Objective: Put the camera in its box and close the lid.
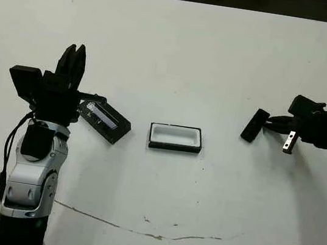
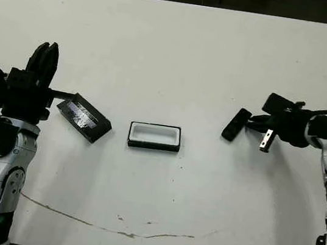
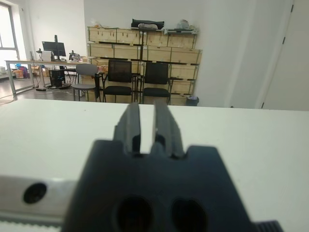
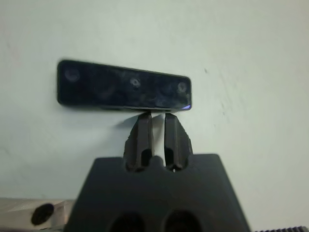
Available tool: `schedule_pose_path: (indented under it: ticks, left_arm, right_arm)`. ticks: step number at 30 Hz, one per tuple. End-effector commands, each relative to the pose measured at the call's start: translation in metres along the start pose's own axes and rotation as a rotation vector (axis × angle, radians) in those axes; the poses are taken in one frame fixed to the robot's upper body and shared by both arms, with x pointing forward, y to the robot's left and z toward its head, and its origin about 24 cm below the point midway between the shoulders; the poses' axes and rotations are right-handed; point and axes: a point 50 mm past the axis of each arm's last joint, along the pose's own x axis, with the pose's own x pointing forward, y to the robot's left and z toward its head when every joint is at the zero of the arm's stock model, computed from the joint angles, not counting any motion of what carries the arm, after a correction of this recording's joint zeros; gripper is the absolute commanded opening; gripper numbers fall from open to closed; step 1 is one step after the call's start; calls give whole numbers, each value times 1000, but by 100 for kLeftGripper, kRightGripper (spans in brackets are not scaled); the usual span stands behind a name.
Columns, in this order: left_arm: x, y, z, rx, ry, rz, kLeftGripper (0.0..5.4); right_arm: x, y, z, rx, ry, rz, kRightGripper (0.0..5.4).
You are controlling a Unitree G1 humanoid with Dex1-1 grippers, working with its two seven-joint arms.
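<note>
White counter [image 1: 180,51]: open box [image 1: 175,138] sits mid, lid [image 1: 105,120] just left of it by the left gripper [image 1: 73,60], jaws nearly shut, holding nothing. Camera [image 1: 254,125] lies well right of the box, long axis across the right gripper [image 4: 157,126]; narrow-gapped jaws touch its edge, not gripping imo. No readable writing.

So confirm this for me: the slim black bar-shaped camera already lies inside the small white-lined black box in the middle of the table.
Not right. The small white-lined black box is empty; the slim black bar-shaped camera lies on the bare white table off to its right, at the right gripper's fingertips. The left eye view shows it.
</note>
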Motion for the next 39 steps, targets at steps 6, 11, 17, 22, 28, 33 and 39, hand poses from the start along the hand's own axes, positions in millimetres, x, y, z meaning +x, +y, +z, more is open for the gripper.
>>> schedule_pose_path:
  ticks: [6, 11, 17, 22, 28, 33, 39]
  left_arm:
    - [-3, 0, -7, 9, 33, 0, 1]
    - [-5, 0, -7, 10, 38, 4, 1]
    - [-7, -2, -9, 10, 35, 1, 1]
    - [-9, -1, -9, -10, 44, 13, 1]
    - [-9, 0, -11, 3, 37, 2, 1]
    - [-8, -1, -12, 0, 41, 3, 1]
    - [-7, -3, -13, -4, 43, 2, 1]
  right_arm:
    - [21, 15, 5, 7, 7, 92, 0]
    - [27, 12, 9, 2, 16, 89, 0]
    - [36, 11, 14, 3, 40, 88, 0]
    - [27, 5, 3, 15, 58, -34, 0]
    - [1, -6, -6, 54, 11, -344, 0]
    - [-13, 4, 9, 199, -213, -566, 0]
    - [-11, 41, 36, 417, -416, -637, 0]
